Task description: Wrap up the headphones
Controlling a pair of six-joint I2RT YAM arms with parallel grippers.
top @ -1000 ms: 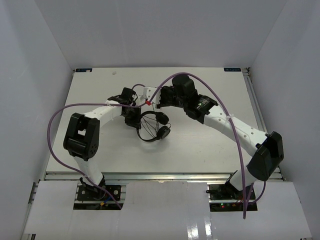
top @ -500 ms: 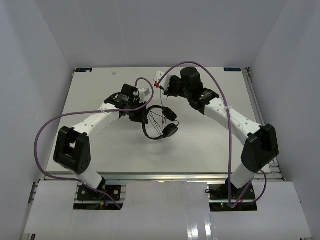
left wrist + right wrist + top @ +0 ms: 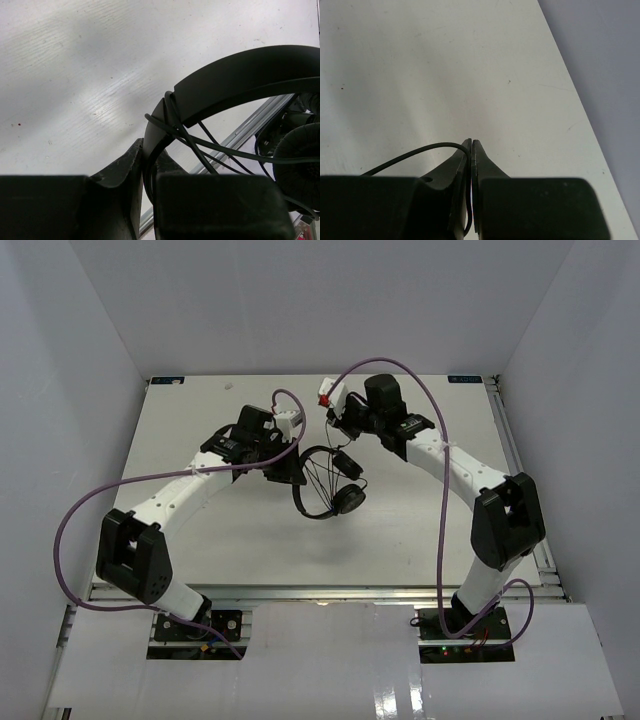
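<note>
The black headphones (image 3: pixel 328 483) are held above the middle of the table. Their thin cord (image 3: pixel 322 478) crosses the headband loop in several strands. My left gripper (image 3: pixel 291 472) is shut on the left side of the headband. In the left wrist view the headband (image 3: pixel 240 75) runs out of my shut left gripper (image 3: pixel 148 156), with cord strands (image 3: pixel 210 150) across it and one earcup (image 3: pixel 300 160) at the right. My right gripper (image 3: pixel 338 422) is behind the headphones and is shut on the cord. In the right wrist view the cord (image 3: pixel 415 152) loops out of my shut right gripper (image 3: pixel 471 143).
Thick purple robot cables (image 3: pixel 400 370) arc over both arms. The white table (image 3: pixel 420 530) is walled on the left, back and right. The right wrist view shows the table's right edge (image 3: pixel 580 105) and the wall beyond it. A metal rail (image 3: pixel 320 592) runs along the near edge.
The left gripper has risen and the right gripper has come down. The left gripper carried the headphones to the right. The right gripper moved to the right and toward the back with the cord.
</note>
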